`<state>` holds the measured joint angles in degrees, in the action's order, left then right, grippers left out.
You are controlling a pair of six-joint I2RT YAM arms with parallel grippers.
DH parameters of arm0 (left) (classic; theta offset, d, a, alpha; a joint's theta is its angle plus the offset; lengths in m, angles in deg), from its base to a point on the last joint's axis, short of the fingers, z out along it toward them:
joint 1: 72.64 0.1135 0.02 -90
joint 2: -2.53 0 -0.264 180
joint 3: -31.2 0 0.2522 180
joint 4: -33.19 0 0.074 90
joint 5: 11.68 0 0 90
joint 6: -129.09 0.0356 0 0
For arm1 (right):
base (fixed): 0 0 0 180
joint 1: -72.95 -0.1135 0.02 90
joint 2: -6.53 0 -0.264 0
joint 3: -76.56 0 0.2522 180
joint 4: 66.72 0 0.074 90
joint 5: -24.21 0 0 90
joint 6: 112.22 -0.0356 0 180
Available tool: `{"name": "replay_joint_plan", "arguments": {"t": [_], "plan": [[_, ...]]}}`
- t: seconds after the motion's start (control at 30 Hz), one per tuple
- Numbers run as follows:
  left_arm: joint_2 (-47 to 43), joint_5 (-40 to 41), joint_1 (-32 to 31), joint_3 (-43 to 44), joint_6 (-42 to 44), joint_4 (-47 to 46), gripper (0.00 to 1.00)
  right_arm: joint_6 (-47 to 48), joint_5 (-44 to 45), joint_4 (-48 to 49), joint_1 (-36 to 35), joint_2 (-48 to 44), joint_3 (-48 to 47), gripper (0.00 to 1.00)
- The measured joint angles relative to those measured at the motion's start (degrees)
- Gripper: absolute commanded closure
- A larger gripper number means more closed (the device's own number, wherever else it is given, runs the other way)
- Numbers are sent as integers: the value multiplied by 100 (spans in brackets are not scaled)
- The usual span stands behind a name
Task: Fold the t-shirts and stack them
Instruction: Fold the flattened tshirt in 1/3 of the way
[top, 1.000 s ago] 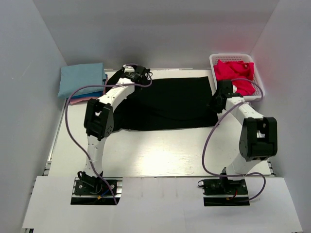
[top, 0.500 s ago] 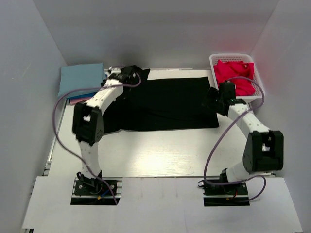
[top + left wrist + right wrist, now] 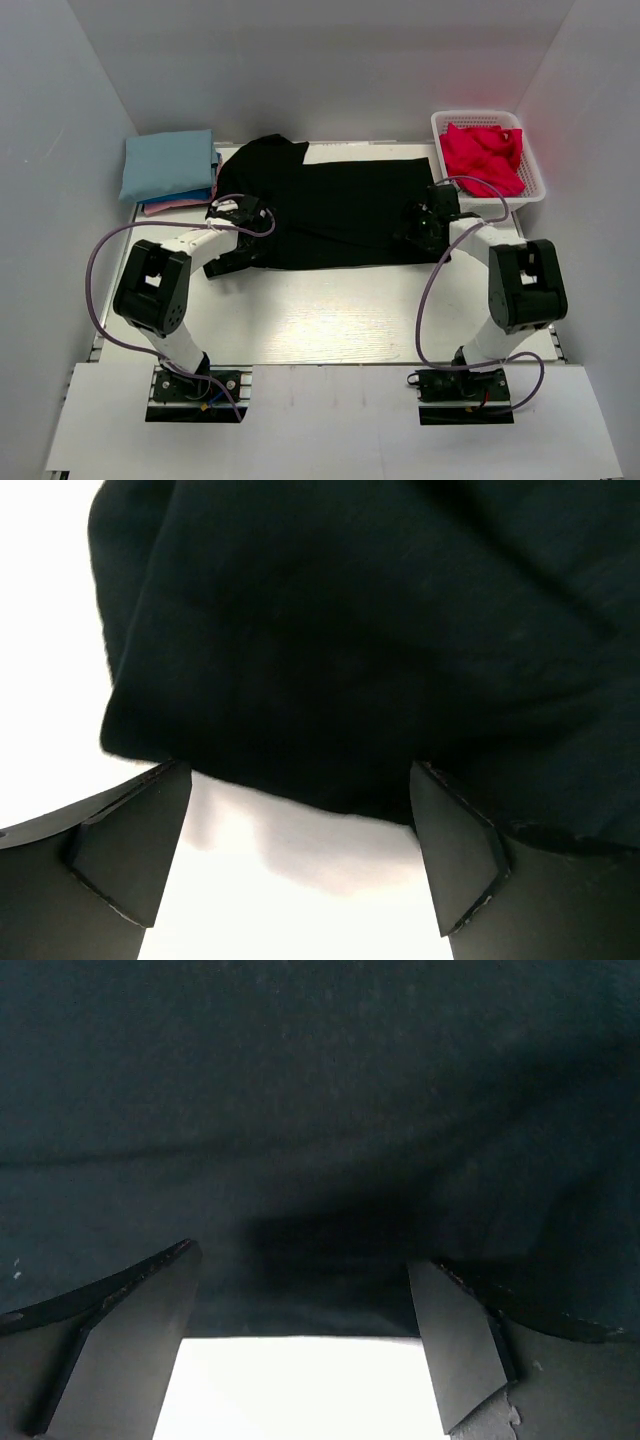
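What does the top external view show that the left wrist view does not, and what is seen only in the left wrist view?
Only the top external view shows the whole scene: both arms, the right gripper at the right edge of the black t-shirt, the folded stack with the light blue t-shirt on top, and the red t-shirt in the white basket. Only the left wrist view shows, close up, the left gripper open and gripping nothing, the shirt's rumpled edge just ahead. Both show the black shirt lying on the white table.
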<state>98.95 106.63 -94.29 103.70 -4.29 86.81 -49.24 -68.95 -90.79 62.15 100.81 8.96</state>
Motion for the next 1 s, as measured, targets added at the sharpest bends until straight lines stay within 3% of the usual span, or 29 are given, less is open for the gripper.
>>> {"name": "replay_joint_plan", "arguments": {"t": [0.37, 0.73, 1.0], "plan": [[212, 286, 17, 0, 7, -581, 0, -219, 149, 470, -24, 1023, -876, 10], [271, 560, 20, -68, -164, -651, 0, -1294, 1043, 463, 17, 1281, -1738, 10], [243, 643, 20, -120, -328, -651, 0, -1759, 1040, 142, 46, 2127, -3178, 10]]}}
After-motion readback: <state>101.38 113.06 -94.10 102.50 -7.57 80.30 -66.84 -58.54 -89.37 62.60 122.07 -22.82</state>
